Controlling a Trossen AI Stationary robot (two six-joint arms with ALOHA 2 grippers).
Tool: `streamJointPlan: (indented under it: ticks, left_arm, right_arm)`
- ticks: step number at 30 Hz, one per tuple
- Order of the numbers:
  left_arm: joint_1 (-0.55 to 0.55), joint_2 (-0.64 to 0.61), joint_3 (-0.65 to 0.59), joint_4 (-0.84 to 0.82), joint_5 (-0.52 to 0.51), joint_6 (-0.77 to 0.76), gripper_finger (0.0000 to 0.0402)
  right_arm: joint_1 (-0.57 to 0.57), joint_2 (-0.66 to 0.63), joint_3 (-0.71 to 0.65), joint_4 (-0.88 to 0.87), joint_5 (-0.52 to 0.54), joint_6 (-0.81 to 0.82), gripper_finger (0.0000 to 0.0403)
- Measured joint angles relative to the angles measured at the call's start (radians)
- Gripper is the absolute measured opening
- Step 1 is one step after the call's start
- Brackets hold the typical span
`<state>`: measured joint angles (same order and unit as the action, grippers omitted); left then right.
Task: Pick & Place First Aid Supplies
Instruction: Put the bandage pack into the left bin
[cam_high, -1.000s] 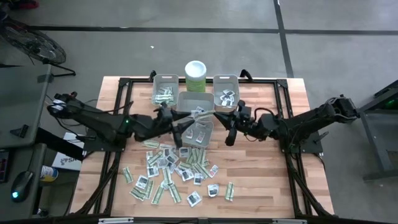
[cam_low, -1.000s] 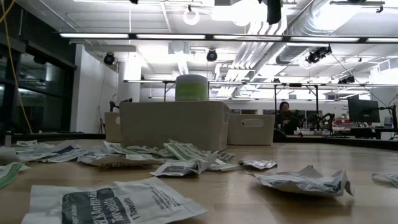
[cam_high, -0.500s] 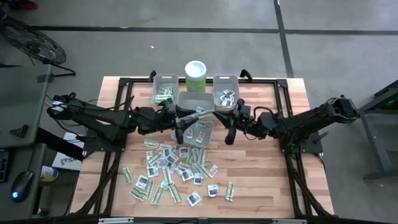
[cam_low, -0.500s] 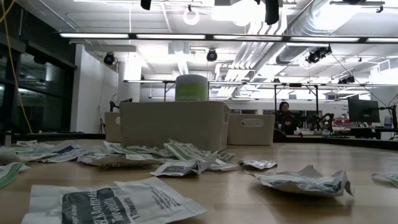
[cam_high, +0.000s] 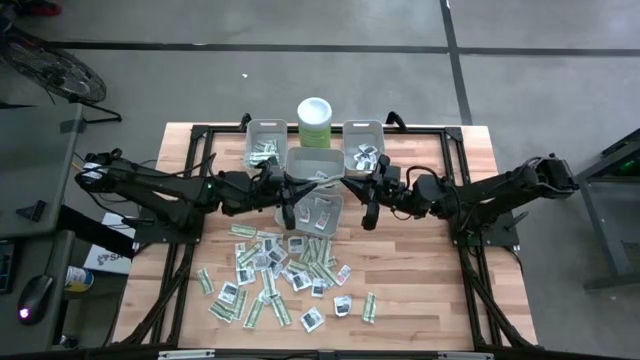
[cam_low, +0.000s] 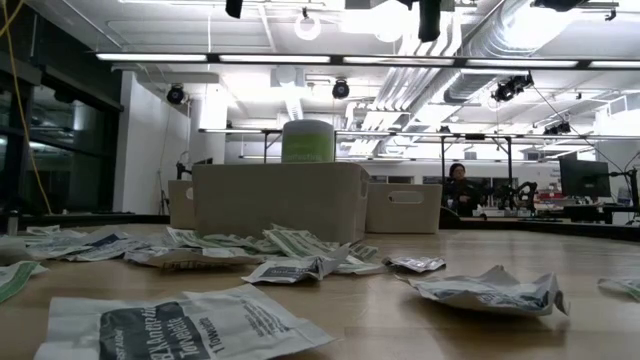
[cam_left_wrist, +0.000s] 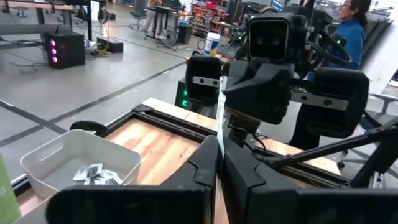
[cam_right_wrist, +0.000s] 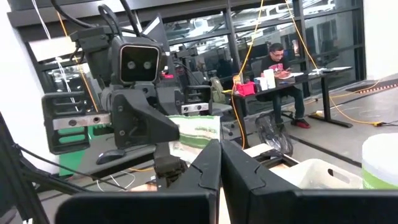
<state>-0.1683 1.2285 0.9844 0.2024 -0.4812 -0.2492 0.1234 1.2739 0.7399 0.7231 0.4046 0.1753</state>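
the left claw (cam_high: 291, 203), open a second ago, has now clenched on a thin packet above the middle grey bin (cam_high: 331, 202). the right claw (cam_high: 368, 215) stays clenched nearby. most packets (cam_high: 275, 275) still litter the counter (cam_high: 420, 280).
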Motion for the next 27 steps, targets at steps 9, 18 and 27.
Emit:
streamJointPlan:
  ticks: [9, 18, 27]
  left_arm:
    - [0.000, 0.000, 0.000, -0.018, -0.052, 0.010, 0.0002]
    - [0.034, -0.004, 0.000, -0.133, -0.205, -0.054, 0.0001]
    - [0.249, -0.031, 0.001, -0.567, -0.151, -0.375, 0.0001]
  right_arm:
    - [0.000, -0.003, 0.000, -0.001, 0.000, -0.070, 0.0028]
    - [-0.001, -0.050, 0.000, -0.048, 0.132, -0.072, 0.0147]
    - [-0.002, -0.136, 0.001, -0.211, 0.245, -0.072, 0.0207]
